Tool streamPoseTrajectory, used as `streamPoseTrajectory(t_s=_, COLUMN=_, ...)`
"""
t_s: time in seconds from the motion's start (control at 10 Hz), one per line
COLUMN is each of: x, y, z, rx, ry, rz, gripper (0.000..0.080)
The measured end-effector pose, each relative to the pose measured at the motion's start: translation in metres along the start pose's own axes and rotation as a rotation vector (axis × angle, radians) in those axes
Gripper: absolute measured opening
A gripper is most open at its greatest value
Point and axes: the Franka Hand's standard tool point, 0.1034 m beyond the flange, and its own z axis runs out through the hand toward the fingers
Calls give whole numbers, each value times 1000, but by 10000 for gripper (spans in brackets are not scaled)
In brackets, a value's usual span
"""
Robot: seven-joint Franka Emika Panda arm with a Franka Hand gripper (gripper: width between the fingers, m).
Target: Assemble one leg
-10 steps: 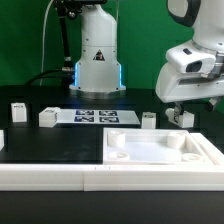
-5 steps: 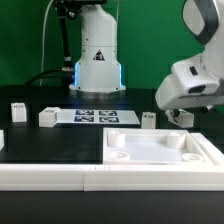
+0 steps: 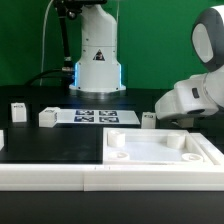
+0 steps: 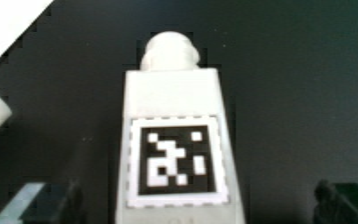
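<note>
Black table [image 3: 60, 140], leg [image 4: 172, 120] (claw [image 4: 185, 205] seemingly spread)

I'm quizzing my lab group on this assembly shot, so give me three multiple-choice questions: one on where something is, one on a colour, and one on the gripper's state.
1. Where does the marker board lie?
A. flat on the table, in front of the robot's base
B. on top of that base
C. standing upright on its edge

2. What colour is the table top?
A. white
B. green
C. black

3. How does the gripper stand at the leg?
A. shut tight on it
B. open, a finger off to each side of it
C. open, with nothing between the fingers

Answers:
1 A: the exterior view shows the board flat on the table, just before the base.
2 C: the surface around the parts is black in both views.
3 B: the wrist view shows dark gaps between the leg and both fingers.
</note>
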Motion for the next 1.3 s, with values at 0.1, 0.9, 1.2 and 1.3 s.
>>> streamPoseTrajectory(t_s=0.1, x=0, y=1, z=0, rx=1, ry=-1, rz=1, gripper=649)
streamPoseTrajectory(t_s=0.9, x=0, y=1, z=0, rx=3, ry=-1, rz=2, gripper=289)
streamPoseTrajectory(t_s=1.2, x=-1, y=1, z=-2, rx=4, ry=-1, rz=-6, gripper=289)
streamPoseTrajectory(t_s=1.3, x=-10, y=4, z=-18, rx=11, ry=10, rz=-31, gripper=289)
